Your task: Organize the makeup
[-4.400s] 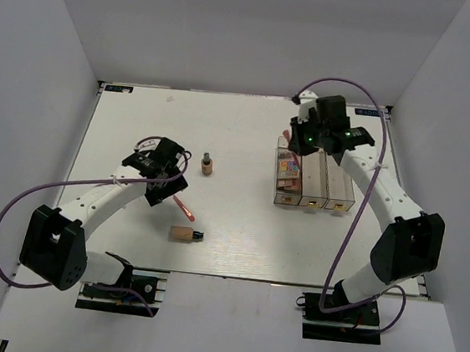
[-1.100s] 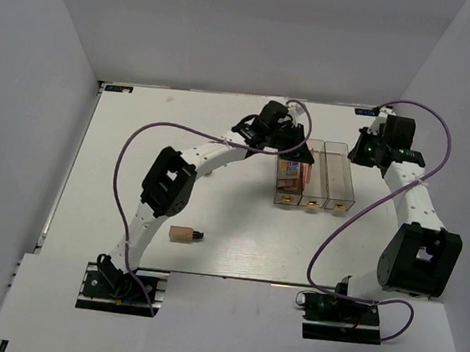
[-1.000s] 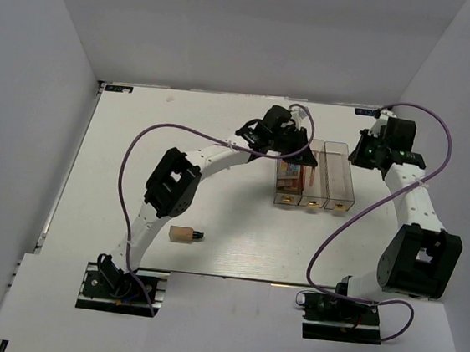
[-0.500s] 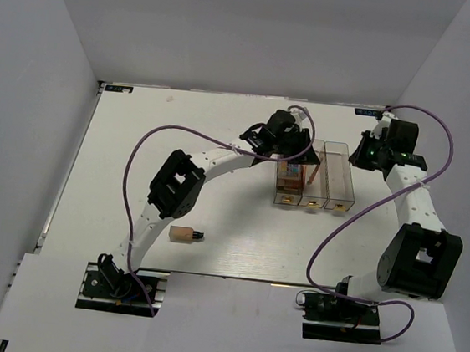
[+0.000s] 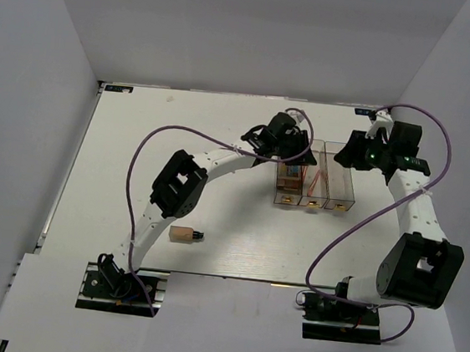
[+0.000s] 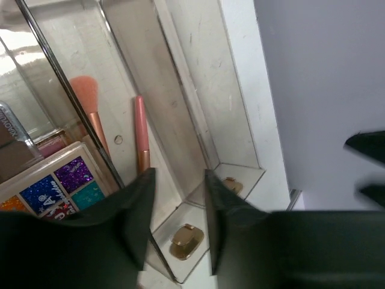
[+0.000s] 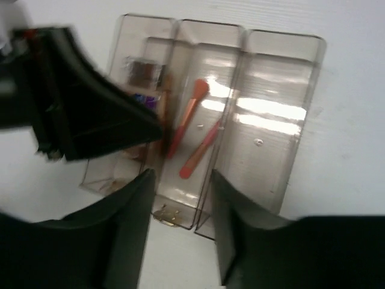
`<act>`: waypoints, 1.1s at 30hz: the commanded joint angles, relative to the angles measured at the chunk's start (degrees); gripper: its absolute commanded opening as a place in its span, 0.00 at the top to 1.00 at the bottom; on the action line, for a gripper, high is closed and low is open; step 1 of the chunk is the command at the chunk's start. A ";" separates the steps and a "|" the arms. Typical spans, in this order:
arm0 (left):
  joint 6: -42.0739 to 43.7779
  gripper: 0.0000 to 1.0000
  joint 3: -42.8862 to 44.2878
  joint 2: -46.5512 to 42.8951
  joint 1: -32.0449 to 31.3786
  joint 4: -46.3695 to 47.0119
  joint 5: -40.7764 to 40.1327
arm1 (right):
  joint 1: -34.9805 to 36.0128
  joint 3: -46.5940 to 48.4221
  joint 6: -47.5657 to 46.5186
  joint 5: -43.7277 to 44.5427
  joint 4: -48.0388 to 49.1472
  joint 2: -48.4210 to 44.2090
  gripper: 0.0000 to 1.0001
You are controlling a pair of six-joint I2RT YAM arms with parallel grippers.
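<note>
Above the clear boxes, the left gripper [image 6: 178, 174] hangs with its fingers parted and nothing between them. 4.4 s ago that arm was folded over the left of the table [image 5: 137, 149], beside a brush lying on the bare surface. The right gripper [image 7: 181, 174], then directly over the boxes, is now off to their right side, fingers likewise spread and empty. Half a second ago it was slightly further right.

Two pink-orange brushes lie in the middle box [image 7: 210, 27]. The tufted brush [image 6: 90, 111] has a soft rounded head. The slim brush [image 6: 140, 129] is a plain stick with a metallic band.

The multicoloured palette [image 6: 51, 189], flat and rectangular with glittery squares, sits in the left box [image 7: 129, 21] against the shared wall. The right box [image 7: 274, 162] has a glossy floor with bright glare.

All three boxes are hard transparent plastic, long and narrow, touching side by side. Those seen from the left wrist carry a small brass-coloured pull [image 6: 182, 241] at one end.

One foundation bottle [image 5: 182, 234], tan with a dark cap, lies on its side on the table, well apart from the boxes.
</note>
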 commanded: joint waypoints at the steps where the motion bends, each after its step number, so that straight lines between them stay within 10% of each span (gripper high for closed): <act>1: 1.35 0.57 2.45 -9.44 -0.32 3.03 -1.89 | 0.04 -0.39 -9.51 -19.96 -0.01 -2.55 0.48; 9: 12.50 0.86 -7.45 -30.93 1.87 -8.55 -9.18 | 4.25 4.00 -33.42 -39.99 -12.93 2.54 0.24; 17: 4.09 0.21 -45.48 -66.29 4.52 -29.18 -35.78 | 20.40 8.40 -31.88 -24.74 -5.42 8.95 0.20; 26: -15.51 0.12 -65.65 -95.46 5.04 -42.13 -37.58 | 37.74 25.17 -24.22 -2.22 -3.81 28.44 0.12; 33: -18.86 0.11 -63.65 -100.95 5.04 -50.82 -38.90 | 44.25 38.20 -18.76 1.06 -3.37 41.39 0.11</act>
